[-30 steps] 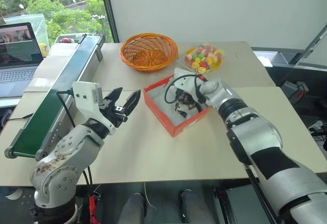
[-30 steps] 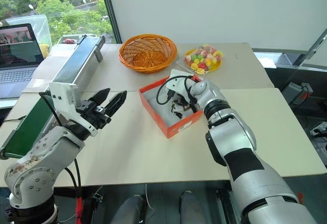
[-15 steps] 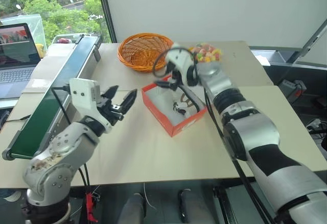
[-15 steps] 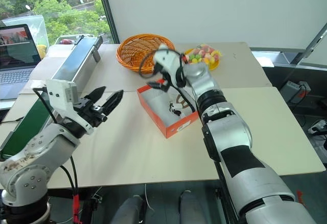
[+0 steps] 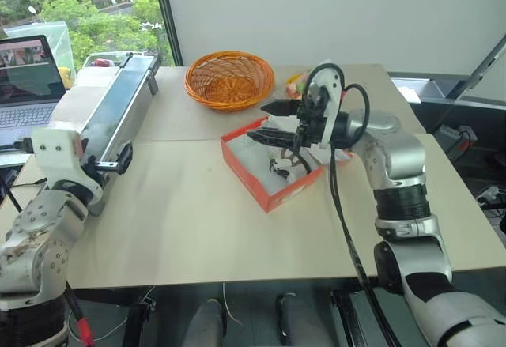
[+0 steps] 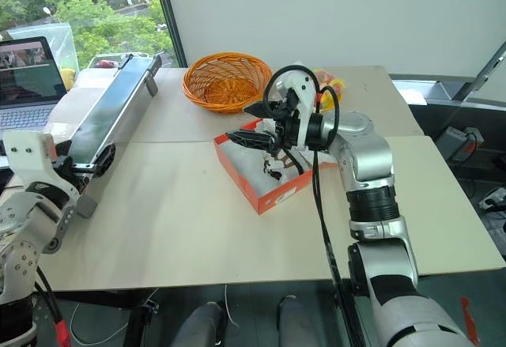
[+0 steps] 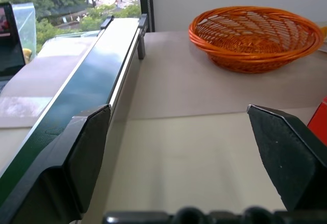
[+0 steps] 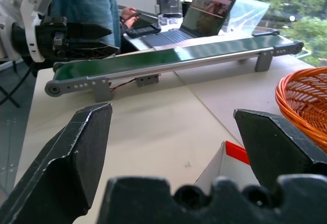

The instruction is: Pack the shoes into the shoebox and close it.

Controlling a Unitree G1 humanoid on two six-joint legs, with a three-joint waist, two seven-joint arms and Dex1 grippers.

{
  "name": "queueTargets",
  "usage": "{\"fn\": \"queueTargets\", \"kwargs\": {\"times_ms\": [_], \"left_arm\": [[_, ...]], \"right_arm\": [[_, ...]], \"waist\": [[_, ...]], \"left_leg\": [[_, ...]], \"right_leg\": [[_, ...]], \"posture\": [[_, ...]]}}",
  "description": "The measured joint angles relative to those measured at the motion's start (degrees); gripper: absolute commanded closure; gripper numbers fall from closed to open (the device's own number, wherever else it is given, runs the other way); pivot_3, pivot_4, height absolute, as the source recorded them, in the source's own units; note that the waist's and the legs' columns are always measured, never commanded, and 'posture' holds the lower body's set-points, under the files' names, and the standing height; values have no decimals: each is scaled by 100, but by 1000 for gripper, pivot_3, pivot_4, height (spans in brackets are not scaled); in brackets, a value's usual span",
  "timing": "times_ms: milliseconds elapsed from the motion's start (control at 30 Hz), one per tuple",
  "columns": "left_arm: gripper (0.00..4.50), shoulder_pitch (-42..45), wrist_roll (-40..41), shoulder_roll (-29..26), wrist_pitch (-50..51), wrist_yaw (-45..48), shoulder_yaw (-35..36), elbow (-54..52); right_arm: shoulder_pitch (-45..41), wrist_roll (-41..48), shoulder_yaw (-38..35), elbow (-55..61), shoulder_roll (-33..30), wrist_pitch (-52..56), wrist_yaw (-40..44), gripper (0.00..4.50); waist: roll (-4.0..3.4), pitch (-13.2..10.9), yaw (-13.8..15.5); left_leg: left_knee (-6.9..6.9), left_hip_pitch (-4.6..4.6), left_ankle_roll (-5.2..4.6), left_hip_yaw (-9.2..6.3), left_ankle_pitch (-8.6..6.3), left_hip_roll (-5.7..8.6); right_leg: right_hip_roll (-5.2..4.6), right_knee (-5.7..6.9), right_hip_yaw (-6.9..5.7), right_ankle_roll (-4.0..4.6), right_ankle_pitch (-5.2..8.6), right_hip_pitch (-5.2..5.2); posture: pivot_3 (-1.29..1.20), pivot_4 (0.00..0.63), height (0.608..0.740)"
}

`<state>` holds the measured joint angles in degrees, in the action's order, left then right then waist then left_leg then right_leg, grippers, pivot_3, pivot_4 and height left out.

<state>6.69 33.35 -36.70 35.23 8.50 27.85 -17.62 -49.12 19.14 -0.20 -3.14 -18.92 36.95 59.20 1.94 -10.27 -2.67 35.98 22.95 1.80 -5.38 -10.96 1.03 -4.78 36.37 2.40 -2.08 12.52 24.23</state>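
The red shoebox (image 5: 271, 191) stands open at the table's middle, white inside. Dark laces of a shoe (image 5: 281, 165) show against the white within it. My right gripper (image 5: 266, 122) hovers just above the box, pointing toward the left, fingers spread and empty; its wrist view shows the open gripper (image 8: 173, 147) over a box corner (image 8: 231, 154). My left gripper (image 6: 100, 158) is far off to the left beside the conveyor, well away from the box. In its own view this gripper (image 7: 186, 147) stands wide open with nothing between the fingers (image 7: 87, 152).
An orange wicker basket (image 5: 229, 80) sits behind the box, with a plate of coloured sweets (image 6: 332, 86) partly behind my right arm. A long green conveyor (image 5: 111, 114) runs along the left side, a laptop (image 5: 28, 82) beyond it. A person in jeans (image 8: 84, 4) stands past the conveyor.
My right gripper rose out of the box, pulled back and turned to point left, fingers opening. My left arm swung left to the conveyor and its fingers spread wider.
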Motion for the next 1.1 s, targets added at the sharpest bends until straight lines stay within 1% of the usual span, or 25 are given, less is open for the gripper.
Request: {"fn": "queueTargets", "kwargs": {"times_ms": [100,233,333,433,500,667,800,933,1100], "left_arm": [[51,15,5,-1,-10,45,386,405],[51,148,80,-1,178,55,549,595],[51,167,58,-12,250,122,527,641],[51,249,-416,-249,251,23,215,832],[51,482,-496,-255,244,28,197,1031],[51,604,-767,-279,105,78,63,1165],[51,751,-827,-296,235,148,38,1342],[51,953,-590,-316,568,342,146,1521],[51,1077,-583,-403,756,515,198,1865]], "right_arm": [[354,99,56,350,37,114,-189,0],[541,257,78,592,211,239,-556,0],[628,327,162,776,285,241,-746,0],[745,359,218,822,331,240,-914,0],[740,358,241,822,411,194,-1080,0],[736,349,401,822,613,44,-1350,0],[767,325,549,822,710,-62,-1553,0],[796,227,721,821,801,-212,-1686,0],[784,155,821,632,874,-465,-1775,0]], "waist": [[0,0,11],[1,0,22],[2,1,19],[2,1,19],[3,1,19],[3,2,-11],[3,2,5],[3,2,5],[3,2,-7]], "left_leg": [[2,1,0,-1,0,0],[4,-1,0,-2,0,1],[4,-3,1,-1,0,1],[4,-5,2,0,1,1],[6,-9,3,-1,2,1],[3,-9,3,0,2,0],[4,-9,3,-1,2,0],[5,-9,3,-1,2,0],[4,-10,3,0,2,0]], "right_leg": [[-1,-1,-1,0,0,-2],[-1,9,-1,0,0,-1],[-1,14,0,0,0,-1],[-1,21,0,0,0,2],[0,27,-1,0,0,0],[0,29,1,0,0,6],[0,30,0,0,0,5],[0,31,-1,0,0,5],[0,31,-1,-1,0,6]], "posture": [[0,150,740],[0,150,740],[0,150,740],[0,150,740],[0,150,740],[0,150,740],[0,150,740],[0,150,740],[0,150,740]]}}
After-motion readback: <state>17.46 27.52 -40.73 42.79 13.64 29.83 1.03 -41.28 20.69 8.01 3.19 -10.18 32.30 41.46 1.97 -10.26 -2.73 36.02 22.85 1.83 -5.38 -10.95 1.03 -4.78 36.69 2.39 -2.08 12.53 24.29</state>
